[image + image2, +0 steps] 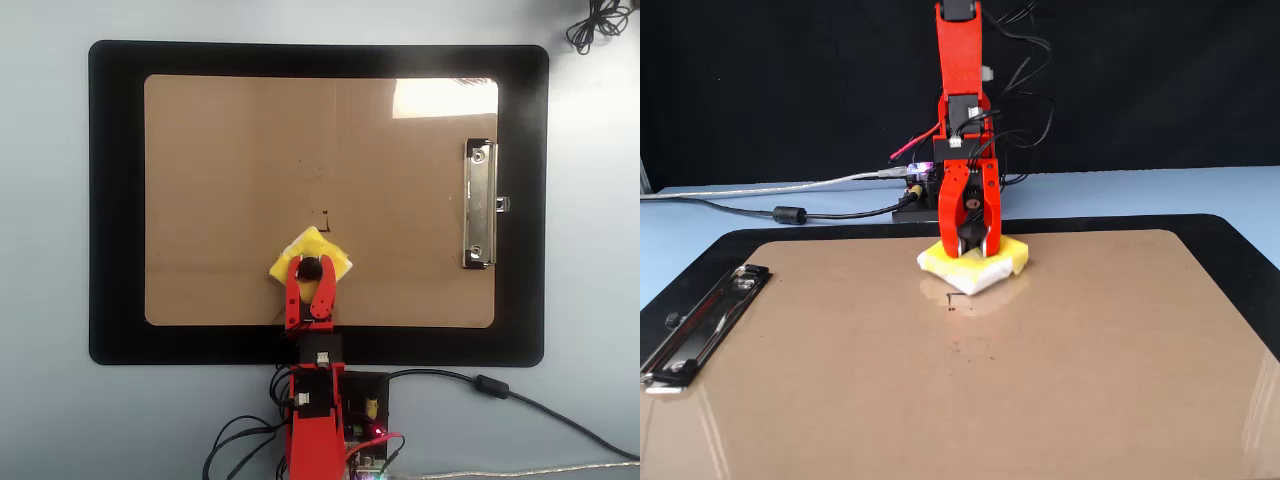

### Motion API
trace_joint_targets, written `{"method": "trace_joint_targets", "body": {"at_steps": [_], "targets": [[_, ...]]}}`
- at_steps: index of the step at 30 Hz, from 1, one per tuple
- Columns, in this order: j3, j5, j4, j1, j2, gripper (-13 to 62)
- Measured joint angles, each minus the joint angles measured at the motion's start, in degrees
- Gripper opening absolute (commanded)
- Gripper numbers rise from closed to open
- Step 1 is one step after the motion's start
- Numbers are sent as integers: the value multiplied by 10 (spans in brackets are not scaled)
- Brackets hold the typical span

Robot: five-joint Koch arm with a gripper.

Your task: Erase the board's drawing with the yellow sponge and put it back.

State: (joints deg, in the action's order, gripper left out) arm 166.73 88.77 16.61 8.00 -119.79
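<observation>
Fingers (309, 268) pinching black knob of yellow sponge (332, 260), resting on board (220, 180) near arm-side edge. Small remainder of drawing (325, 216) just beyond. Risk: missing this mark if pressing unevenly.

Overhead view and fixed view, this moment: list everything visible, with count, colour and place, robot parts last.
Rectangular clipboard with silver metal clip: one, brown, centred on the mat.
Rubbery mat: one, black, under the clipboard.
Thin line mark: one, black, mid-board, just beyond the sponge.
Square sponge with round black knob: one, yellow over white, near the board's edge closest to the arm.
Tabletop: one, light blue.
Cables: several, black and grey, by the base.
Arm: one, red.
Claw: one, red, closed on the sponge's knob.
</observation>
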Motion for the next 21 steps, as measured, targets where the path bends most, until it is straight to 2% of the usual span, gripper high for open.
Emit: {"method": "trace_joint_targets", "body": {"at_steps": [4, 12, 15, 21], "targets": [[-18, -3, -11, -8, 0, -82], [-251, -1, 0, -37, 258, -82], [-211, -1, 2, -62, 233, -82], [4, -4, -10, -82, -9, -82]]}}
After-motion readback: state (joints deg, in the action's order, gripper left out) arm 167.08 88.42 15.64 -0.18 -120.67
